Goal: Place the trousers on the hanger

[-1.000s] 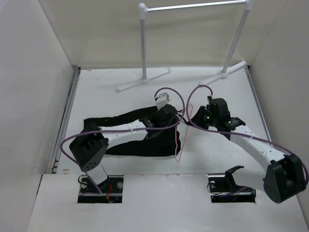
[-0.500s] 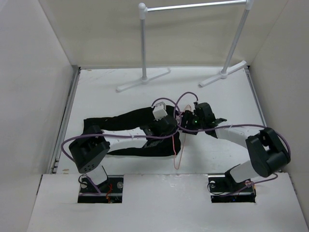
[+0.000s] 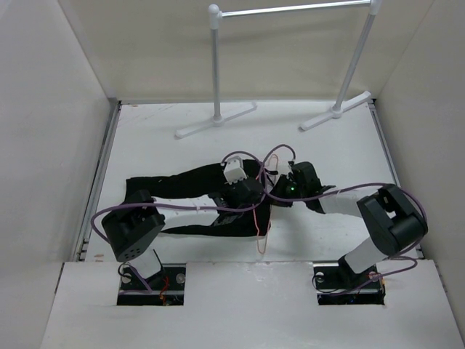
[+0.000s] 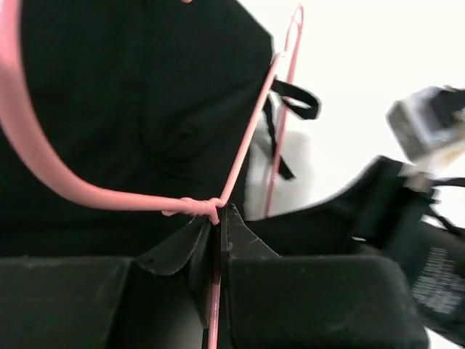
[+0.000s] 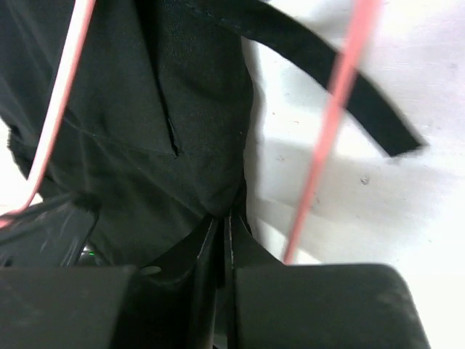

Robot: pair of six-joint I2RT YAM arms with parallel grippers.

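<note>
A: Entry one, left pincer?
B: Clenched. Jaws nearly touching, with the thin wire of the hanger nipped between them, right at the twisted joint of the wire.

A: Entry two, right pincer?
B: Clenched as well. Jaws closed to a slit on a fold of the trousers, at the fabric's edge beside bare table.

A: Location of trousers?
B: Flat on the table, mid-field. In the top view the legs run out to the left. The waist end lies under both pincers, which sit close together there.

A: Location of hanger?
B: Lying over the waist end, one stretch of wire reaching past the cloth towards the near edge. Not on the rail, which stands well apart at the back.

A: What do the wrist views add?
B: Left wrist: the twist in the wire, a narrow loop at its far end, the drawstring trailing onto the table, and part of the right arm at the side. Right wrist: the pinched fold, and two runs of pink wire, one on each side of the fabric. The top view shows neither grip clearly. It alone shows the rail and the full length of the trousers.

A: Counts?
B: Pincers, two. Trousers, one pair. Hanger, one. Rail, one, on two posts.
</note>
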